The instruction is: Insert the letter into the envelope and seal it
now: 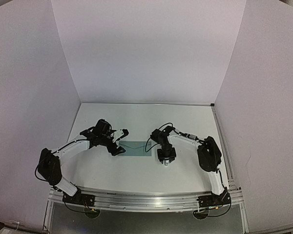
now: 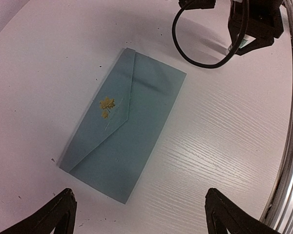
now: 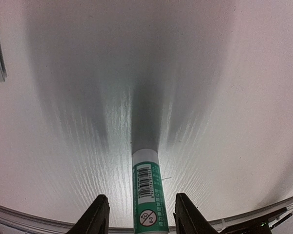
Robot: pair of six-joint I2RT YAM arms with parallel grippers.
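Now for gripping the glue stick [image 3: 147, 180]: right gripper [image 3: 141, 197] half-open astride it, slim gaps on both sides, nothing clamped yet. Centre the tube between the fingers, squeeze evenly, then lift straight up to avoid tipping it. Left gripper [image 2: 139, 195] wide and empty, hanging over the envelope [image 2: 124, 129], flat on the table [image 2: 224, 122] with flap folded down, near the stick. Letter nowhere visible; probably inside, but cannot tell.

The left arm [image 1: 73, 145] reached toward 1 o'clock, left gripper [image 1: 121, 142] spread wide. The right arm [image 1: 185, 137] folded toward 10 o'clock, right gripper [image 1: 166, 160] pointing straight down, jaws partly apart.
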